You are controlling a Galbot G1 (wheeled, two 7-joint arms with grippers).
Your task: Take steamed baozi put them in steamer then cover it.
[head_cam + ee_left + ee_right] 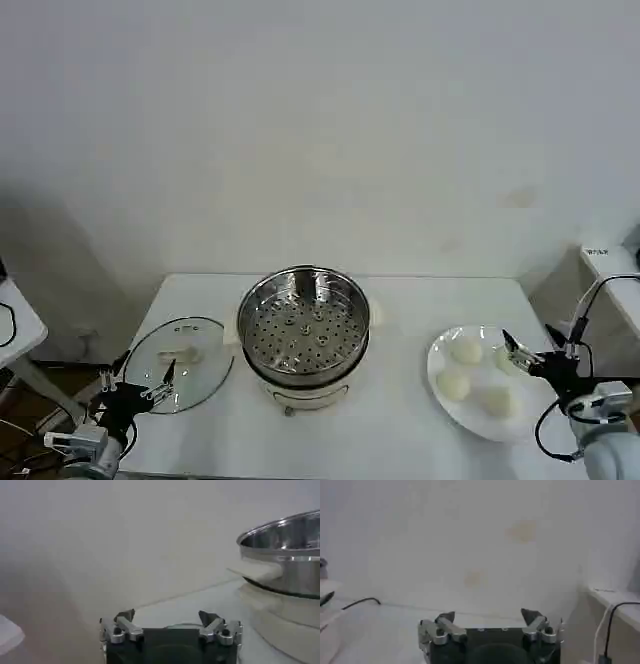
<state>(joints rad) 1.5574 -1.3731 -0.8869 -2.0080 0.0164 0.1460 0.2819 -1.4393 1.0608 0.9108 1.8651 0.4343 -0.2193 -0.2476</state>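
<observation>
Open steamer at the middle of the tabletop, buns on a plate, both grippers held high at the near corners.

The steamer (304, 335) stands uncovered on the white tabletop (400, 420), its perforated tray bare. To its left the glass cover (180, 362) lies flat on the tabletop, just beside the pot. On the right a white plate (440, 352) carries four buns (467, 351), well apart from the steamer. The left gripper (145, 382) hangs at the near edge of the cover with its fingers spread and holding nothing; its wrist view shows the same released fingers (122, 625) with the steamer's rim off to one side. The right gripper (530, 350) hovers at the plate's outer edge near the buns, fingers (445, 621) likewise spread and empty.
</observation>
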